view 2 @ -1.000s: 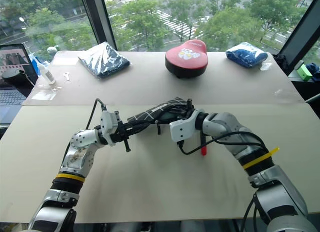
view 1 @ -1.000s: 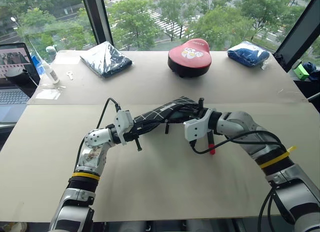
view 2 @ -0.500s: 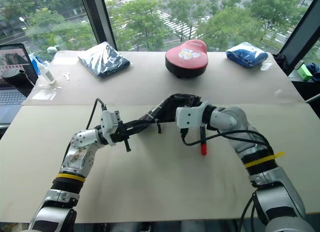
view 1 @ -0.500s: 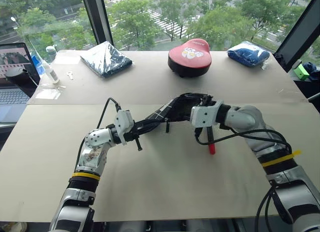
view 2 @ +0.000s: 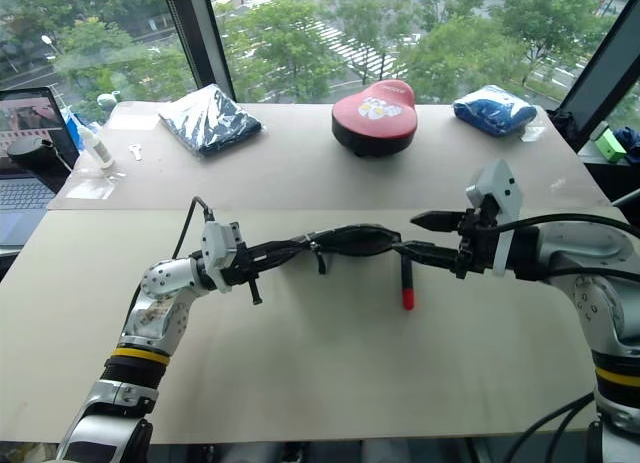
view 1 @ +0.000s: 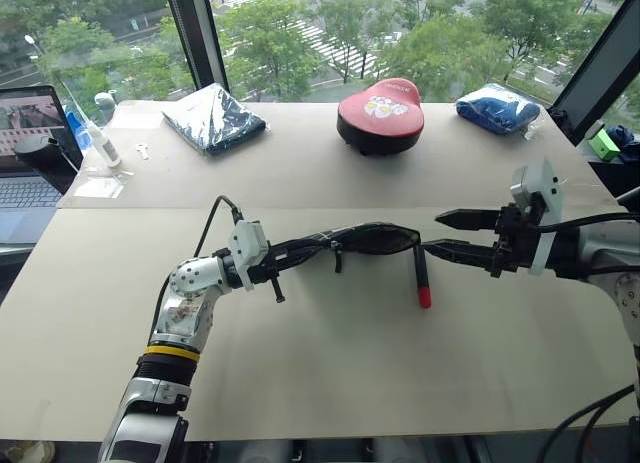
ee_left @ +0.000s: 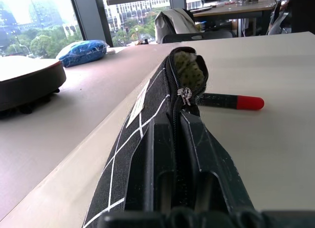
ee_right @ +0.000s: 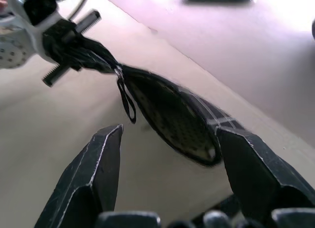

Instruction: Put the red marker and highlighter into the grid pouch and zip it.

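My left gripper (view 1: 292,260) is shut on the left end of the grid pouch (view 1: 365,240), holding it just above the table with its length running left to right. In the left wrist view the pouch (ee_left: 147,114) sits between the fingers (ee_left: 204,144), and its far end gapes open at the zipper. The red marker (view 1: 421,277) lies on the table just beyond that open end, red end toward me. My right gripper (view 1: 452,234) hovers to the right of the pouch mouth, open and empty, pointing at it. The highlighter is out of view.
At the back of the table sit a red-topped round object (view 1: 380,113), a dark blue wrapped bundle (view 1: 212,116) and a blue bundle (view 1: 497,105). A laptop (view 1: 25,148) and a bottle (view 1: 97,135) stand at the far left. Bare tabletop lies in front of the pouch.
My right gripper has let go at the pouch mouth, drawn back to the right, rolled over and opened. The pouch's right end has sunk lower. The left gripper and marker kept still.
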Tool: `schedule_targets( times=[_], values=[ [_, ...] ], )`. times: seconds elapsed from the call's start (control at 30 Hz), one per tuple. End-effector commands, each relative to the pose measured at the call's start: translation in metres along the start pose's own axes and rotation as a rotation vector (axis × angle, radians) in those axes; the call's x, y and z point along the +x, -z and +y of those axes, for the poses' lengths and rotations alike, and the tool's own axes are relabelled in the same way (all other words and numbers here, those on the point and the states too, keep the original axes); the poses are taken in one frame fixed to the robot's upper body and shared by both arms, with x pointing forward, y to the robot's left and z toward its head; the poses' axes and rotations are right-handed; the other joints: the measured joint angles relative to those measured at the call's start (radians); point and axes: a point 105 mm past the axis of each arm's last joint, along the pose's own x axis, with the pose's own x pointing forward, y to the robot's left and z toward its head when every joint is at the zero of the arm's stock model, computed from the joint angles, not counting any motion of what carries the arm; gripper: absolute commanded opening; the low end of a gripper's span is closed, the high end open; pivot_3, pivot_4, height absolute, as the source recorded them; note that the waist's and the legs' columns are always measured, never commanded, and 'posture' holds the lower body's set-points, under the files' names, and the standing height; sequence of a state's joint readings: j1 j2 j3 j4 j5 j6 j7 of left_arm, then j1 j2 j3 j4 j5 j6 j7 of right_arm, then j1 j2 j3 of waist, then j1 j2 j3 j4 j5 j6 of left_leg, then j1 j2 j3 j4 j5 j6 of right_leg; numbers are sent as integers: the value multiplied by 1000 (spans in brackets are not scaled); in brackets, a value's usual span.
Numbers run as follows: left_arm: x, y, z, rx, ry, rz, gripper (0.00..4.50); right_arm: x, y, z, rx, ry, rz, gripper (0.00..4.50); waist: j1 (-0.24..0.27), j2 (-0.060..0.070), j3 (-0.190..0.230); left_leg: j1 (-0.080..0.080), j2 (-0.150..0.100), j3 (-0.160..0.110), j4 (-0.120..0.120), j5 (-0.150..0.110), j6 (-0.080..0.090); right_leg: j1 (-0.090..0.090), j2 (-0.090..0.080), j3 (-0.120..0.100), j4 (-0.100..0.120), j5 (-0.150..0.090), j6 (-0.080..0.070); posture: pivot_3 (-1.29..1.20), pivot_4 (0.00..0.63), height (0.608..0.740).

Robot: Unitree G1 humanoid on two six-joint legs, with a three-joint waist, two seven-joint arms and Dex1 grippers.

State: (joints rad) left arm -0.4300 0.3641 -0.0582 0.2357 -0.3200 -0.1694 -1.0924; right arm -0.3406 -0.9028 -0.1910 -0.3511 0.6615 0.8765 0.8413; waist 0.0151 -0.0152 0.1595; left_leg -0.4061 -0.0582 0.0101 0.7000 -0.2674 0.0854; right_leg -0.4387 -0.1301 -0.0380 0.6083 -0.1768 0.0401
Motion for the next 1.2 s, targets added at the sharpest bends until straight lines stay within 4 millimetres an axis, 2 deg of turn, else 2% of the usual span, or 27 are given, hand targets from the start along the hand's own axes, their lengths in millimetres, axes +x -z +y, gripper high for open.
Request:
schedule_targets(
  times=[0.03, 0.3, 0.6, 0.83, 0.97, 1.13, 1.2],
  values=[
    [-1, -10, 1, 30, -5, -28, 0, 3, 9, -7, 25, 160, 74, 3352, 0, 0, 0, 0, 0, 0, 0, 0, -1, 0, 0, 0, 0, 0, 0, 0, 150, 740],
    [1, -12, 0, 34, 1, -29, 0, 17, 55, -18, 120, 384, 290, 3352, 3, 0, 0, -1, 0, 0, 2, 1, -1, 0, 0, 0, 1, 0, 0, 0, 150, 740],
    [2, -10, -2, 29, 0, -29, 0, 34, 65, -15, 185, 423, 310, 3352, 2, 0, 0, -1, -1, 0, 2, 1, 0, 0, 1, -1, 1, 0, 0, 0, 150, 740],
    [4, -12, -2, 31, -9, -33, 0, 41, 95, -21, 169, 482, 419, 3352, -3, -1, 0, 1, -1, 0, 2, 1, 0, 2, 2, -1, 1, 0, 0, 0, 150, 740],
    [3, -8, -6, 37, 7, -4, 0, 38, 108, -30, 147, 546, 451, 2296, -2, -1, -1, 7, -1, 0, 2, 0, 1, 8, 2, -1, 0, 0, 0, 0, 150, 740],
    [-1, 0, -7, 26, 17, 40, 0, 36, 107, -28, 133, 533, 436, 509, 3, -1, -1, 13, -1, -1, 2, -1, 2, 16, 3, -3, -3, -1, 1, 0, 150, 740],
    [-1, 1, -8, 25, 24, 47, 0, 35, 104, -29, 126, 536, 424, 459, 5, -1, -1, 13, -1, -1, 2, -1, 2, 16, 3, -3, -3, -1, 1, 0, 150, 740]
  ],
)
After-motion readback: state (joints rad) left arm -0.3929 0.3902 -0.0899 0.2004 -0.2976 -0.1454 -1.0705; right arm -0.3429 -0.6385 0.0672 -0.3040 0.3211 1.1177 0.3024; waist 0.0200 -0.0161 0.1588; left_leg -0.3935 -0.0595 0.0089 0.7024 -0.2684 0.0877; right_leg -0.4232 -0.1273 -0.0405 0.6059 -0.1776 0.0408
